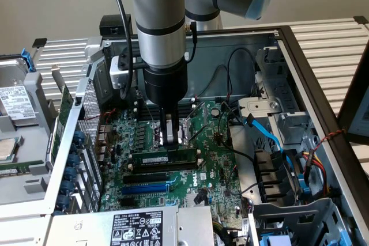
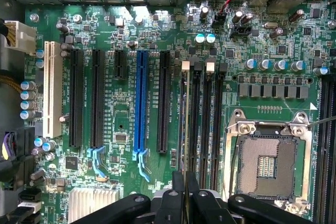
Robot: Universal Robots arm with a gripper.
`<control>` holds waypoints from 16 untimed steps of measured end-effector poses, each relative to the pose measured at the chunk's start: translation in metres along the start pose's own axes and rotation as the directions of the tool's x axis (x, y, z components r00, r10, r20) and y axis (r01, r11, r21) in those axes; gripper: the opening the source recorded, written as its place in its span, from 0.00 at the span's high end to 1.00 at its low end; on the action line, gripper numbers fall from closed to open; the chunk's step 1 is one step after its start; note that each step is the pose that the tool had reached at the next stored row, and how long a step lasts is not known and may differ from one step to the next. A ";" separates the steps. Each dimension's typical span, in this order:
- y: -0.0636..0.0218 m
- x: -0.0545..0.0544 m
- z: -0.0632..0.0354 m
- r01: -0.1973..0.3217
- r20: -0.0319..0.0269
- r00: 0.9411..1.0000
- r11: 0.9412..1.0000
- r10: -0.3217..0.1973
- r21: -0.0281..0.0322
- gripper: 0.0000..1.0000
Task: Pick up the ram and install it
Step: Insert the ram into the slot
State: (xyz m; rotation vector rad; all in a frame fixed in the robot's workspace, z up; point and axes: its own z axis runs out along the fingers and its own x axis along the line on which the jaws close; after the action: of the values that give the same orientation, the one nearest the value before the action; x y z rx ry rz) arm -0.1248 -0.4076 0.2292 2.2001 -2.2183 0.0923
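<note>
The fingers pinch the top edge of the ram between them, near the middle of its length. The ram stands on edge, its long axis running along the black memory slots beside the empty processor socket. It lines up with the slot farthest from that socket. I cannot tell whether its lower edge is already seated in the slot or only resting on it.
</note>
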 end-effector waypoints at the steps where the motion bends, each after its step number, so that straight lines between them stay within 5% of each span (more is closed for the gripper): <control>1: 0.0000 0.000 0.0002 0.000 0.000 1.000 1.000 0.000 0.000 0.87; 14: 0.0004 0.000 0.0075 0.000 0.000 1.000 1.000 0.000 0.002 0.85; 15: 0.0006 0.000 0.0076 0.000 0.000 1.000 1.000 0.000 -0.005 0.79; 16: 0.0007 0.000 0.0076 0.000 0.000 1.000 1.000 0.000 -0.021 0.72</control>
State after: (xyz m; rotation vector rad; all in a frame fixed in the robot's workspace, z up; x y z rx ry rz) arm -0.1253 -0.4076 0.2215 2.1893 -2.2083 0.0685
